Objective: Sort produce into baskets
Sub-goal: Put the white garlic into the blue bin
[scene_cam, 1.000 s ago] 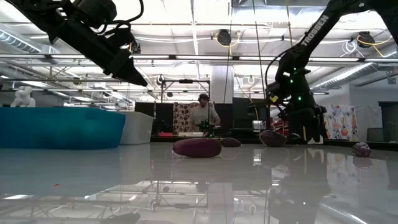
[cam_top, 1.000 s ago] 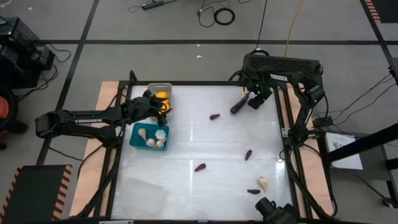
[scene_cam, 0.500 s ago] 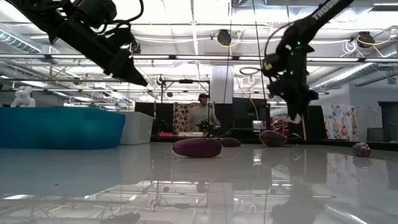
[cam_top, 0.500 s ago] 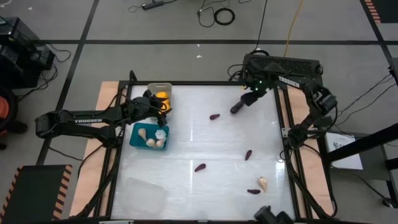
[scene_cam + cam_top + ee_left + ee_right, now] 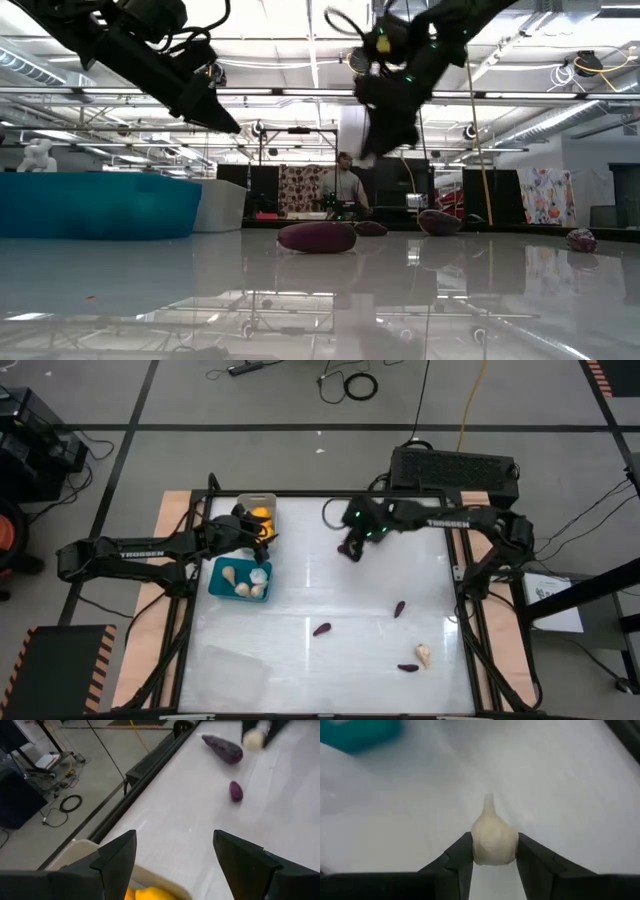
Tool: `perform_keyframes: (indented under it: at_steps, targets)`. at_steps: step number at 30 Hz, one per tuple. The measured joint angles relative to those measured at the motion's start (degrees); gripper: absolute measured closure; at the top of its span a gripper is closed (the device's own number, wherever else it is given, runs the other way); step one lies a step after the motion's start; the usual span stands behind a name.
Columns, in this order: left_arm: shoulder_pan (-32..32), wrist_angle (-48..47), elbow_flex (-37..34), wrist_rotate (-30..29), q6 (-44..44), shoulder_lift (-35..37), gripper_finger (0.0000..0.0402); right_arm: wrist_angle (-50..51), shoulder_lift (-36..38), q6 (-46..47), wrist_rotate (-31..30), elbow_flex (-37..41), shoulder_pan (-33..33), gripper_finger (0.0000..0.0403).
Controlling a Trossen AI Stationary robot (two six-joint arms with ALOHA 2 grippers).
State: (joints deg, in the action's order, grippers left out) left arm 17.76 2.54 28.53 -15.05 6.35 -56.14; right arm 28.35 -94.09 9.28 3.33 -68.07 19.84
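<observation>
High view shows your sorting partly done.
Right gripper point(image 5: 494, 851) pinches a garlic bulb point(image 5: 493, 839); left gripper point(image 5: 175, 852) hangs spread over the grey basket point(image 5: 265, 502); eggplants point(image 5: 321, 629) remain scattered over the table.

Table top point(image 5: 300, 590): white, super glossy, mirrors ceiling lights and purple eggplant point(image 5: 317, 237) in low view. Edges look like bare wood point(image 5: 172, 500), frame rails black metal.

Garlic bulb point(image 5: 494, 842): matt, smooth cream plastic, pinched in right gripper point(image 5: 493, 851), whose fingers are matt black plastic.

Teal basket point(image 5: 222, 580): smooth plastic. Grey basket point(image 5: 80, 851): dull pale plastic rim. Clear basket point(image 5: 232, 670): frosted see-through.

Eggplant point(image 5: 223, 748): purple, slightly rough skin. Orange fruit point(image 5: 150, 894): shiny.
</observation>
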Motion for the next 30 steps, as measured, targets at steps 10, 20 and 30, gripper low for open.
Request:
perform_keyframes:
  at_steps: [10,20,30]
  targets:
    - [0.2,3.0,0.0,1.0,0.6,7.5,0.0130,-34.0,-7.3,-3.1,-0.2,0.0,-9.9,0.0277]
    - [0.3,6.1,-5.5,-4.7,2.0,22.5,0.0130,-61.9,-18.5,-7.3,0.0,-0.2,-14.1,0.0277]
    - [0.3,4.8,-6.3,-9.3,1.6,23.9,0.0130,-64.4,-34.8,-8.1,0.0,-16.9,-16.0,0.0277]
